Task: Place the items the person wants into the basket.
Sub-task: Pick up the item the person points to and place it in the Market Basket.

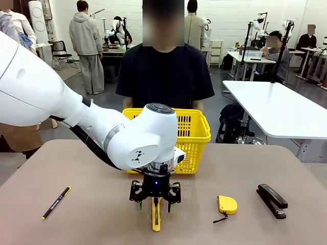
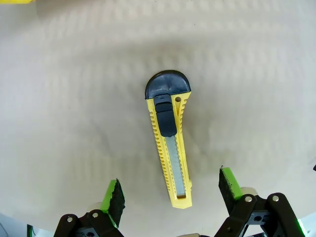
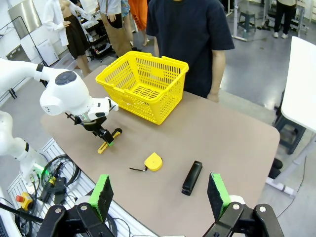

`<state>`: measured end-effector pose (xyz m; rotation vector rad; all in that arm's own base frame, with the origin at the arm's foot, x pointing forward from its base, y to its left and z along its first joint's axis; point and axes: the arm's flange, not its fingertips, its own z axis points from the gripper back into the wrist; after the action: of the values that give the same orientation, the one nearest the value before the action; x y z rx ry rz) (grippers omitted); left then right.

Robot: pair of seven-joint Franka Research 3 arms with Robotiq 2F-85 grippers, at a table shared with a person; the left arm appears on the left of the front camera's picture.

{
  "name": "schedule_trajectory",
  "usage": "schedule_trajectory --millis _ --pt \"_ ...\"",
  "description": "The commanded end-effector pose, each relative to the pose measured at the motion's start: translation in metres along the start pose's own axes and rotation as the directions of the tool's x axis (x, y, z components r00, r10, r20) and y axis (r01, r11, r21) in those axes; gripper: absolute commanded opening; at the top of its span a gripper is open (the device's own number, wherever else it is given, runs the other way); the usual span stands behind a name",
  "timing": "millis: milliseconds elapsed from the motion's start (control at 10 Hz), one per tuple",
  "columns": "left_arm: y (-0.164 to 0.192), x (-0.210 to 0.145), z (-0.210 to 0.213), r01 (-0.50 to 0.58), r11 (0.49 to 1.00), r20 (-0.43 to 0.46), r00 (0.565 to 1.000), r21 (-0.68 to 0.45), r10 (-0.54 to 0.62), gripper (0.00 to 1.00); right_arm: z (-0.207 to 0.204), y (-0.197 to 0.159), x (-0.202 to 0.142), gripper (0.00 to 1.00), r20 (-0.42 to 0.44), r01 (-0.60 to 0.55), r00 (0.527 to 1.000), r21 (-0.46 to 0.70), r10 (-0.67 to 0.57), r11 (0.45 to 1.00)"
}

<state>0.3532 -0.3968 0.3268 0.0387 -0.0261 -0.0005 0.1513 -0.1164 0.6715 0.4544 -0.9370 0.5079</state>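
A yellow-and-black utility knife [image 1: 156,217] lies on the table near the front edge. My left gripper [image 1: 155,201] hangs just above it, open. In the left wrist view the knife [image 2: 170,143] lies between the green-padded fingers [image 2: 114,195], which stand apart on either side of its blade end without touching it. A thin black pen with yellow ends [image 1: 56,202] lies at the front left. The yellow basket [image 1: 194,135] stands at the far side in front of the person [image 1: 164,76]. My right gripper [image 3: 159,192] is open, high above the table, holding nothing.
A yellow tape measure [image 1: 227,204] and a black stapler [image 1: 271,200] lie at the front right. The left arm's white body crosses from the left, in front of the basket's left part. Bare tabletop lies between the knife and the pen.
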Motion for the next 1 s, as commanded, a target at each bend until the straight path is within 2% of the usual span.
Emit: schedule_trajectory --millis 0,100,400,900 --pt "-0.001 -0.001 0.002 -0.004 1.0 0.002 1.0 -0.003 0.004 1.0 -0.001 0.0 0.0 1.0 -0.015 0.009 1.0 -0.005 -0.009 1.0" --pt "0.0 0.0 0.0 0.0 1.0 0.0 1.0 0.0 0.0 1.0 -0.001 0.0 0.0 1.0 -0.015 0.009 1.0 -0.005 -0.009 1.0" --pt "0.005 0.015 -0.009 0.002 0.995 0.01 1.0 -0.099 -0.001 1.0 -0.001 0.0 0.0 1.0 -0.015 0.009 1.0 -0.005 -0.009 1.0" --pt "-0.007 0.018 -0.028 -0.018 0.999 0.014 1.0 -0.05 0.019 1.0 -0.001 0.0 0.0 1.0 -0.015 0.009 1.0 -0.005 -0.009 1.0"
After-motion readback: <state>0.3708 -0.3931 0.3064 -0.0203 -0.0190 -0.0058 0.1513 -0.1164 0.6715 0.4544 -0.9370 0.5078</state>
